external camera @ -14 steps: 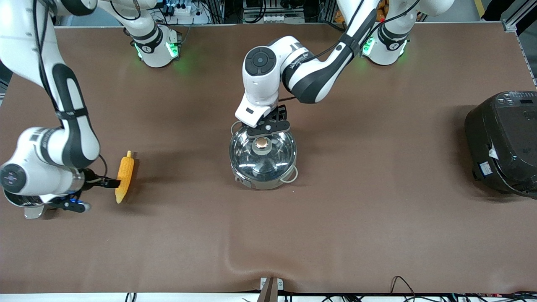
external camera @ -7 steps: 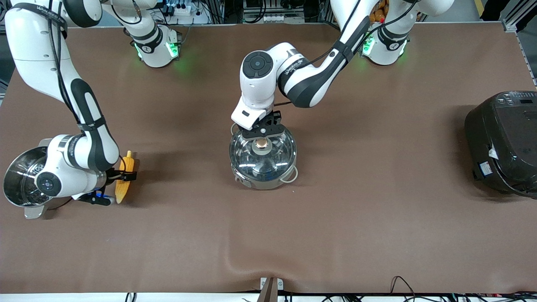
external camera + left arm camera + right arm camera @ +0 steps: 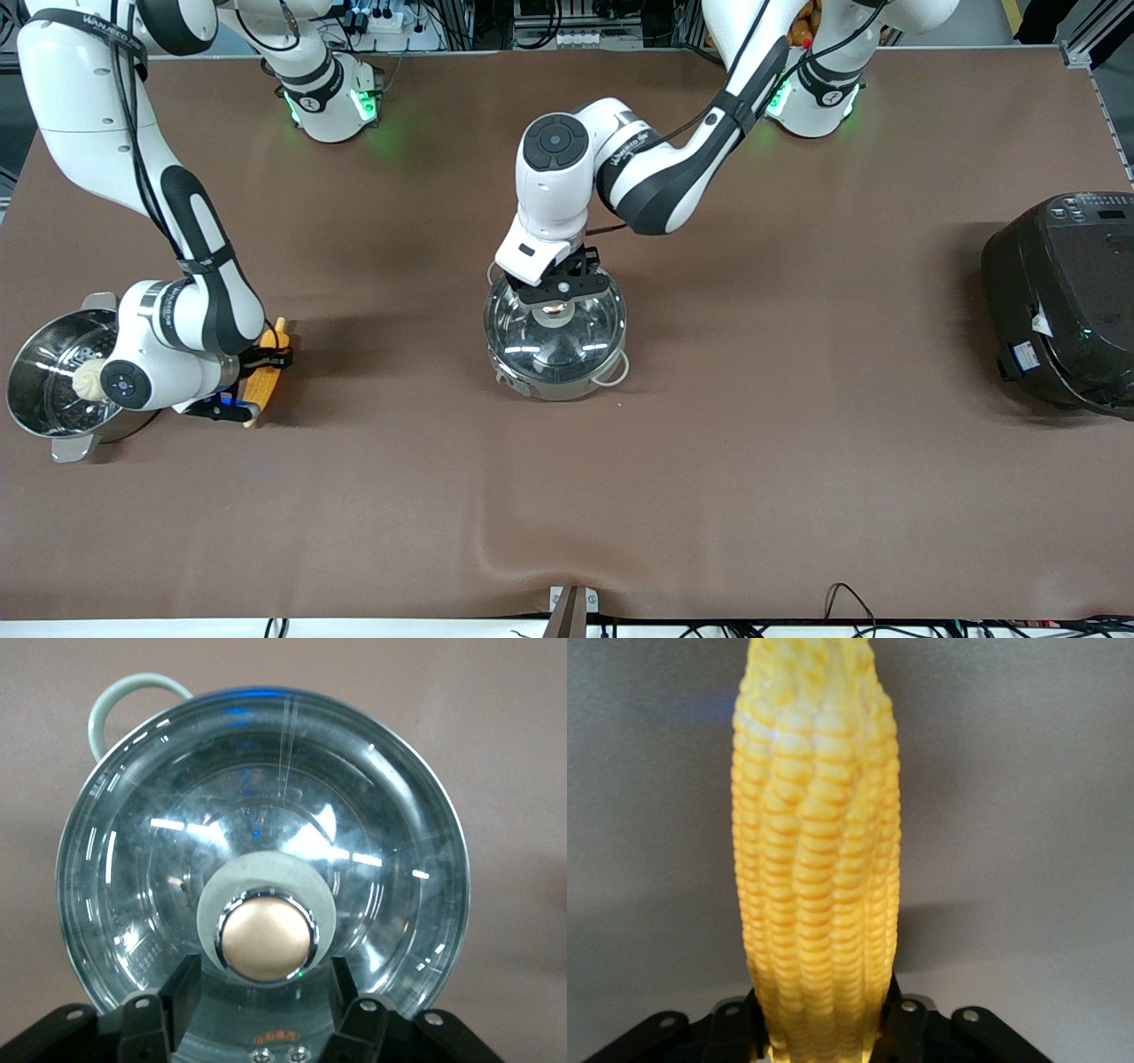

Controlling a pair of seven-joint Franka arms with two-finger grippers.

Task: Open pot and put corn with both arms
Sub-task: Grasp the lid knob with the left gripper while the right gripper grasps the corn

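The pot [image 3: 555, 359] stands mid-table with its domed glass lid [image 3: 567, 341] on, and one wire loop handle shows in the left wrist view [image 3: 124, 695]. My left gripper [image 3: 556, 297] is open and low over the lid. Its fingers [image 3: 182, 988] stand either side of the copper knob [image 3: 267, 939] with gaps, not touching it. The corn [image 3: 263, 387] lies on the table toward the right arm's end, partly hidden by my right wrist. My right gripper [image 3: 257, 361] is shut on the corn [image 3: 819, 842], its fingers [image 3: 908, 1019] pressed to both sides.
A steel steamer pot [image 3: 31, 408] holding a pale bun [image 3: 89, 381] stands beside the corn, at the right arm's end. A big black electric cooker [image 3: 1063, 301] stands at the left arm's end.
My right gripper swung over the corn and closed round it. My left gripper sank a little over the lid knob and partly closed.
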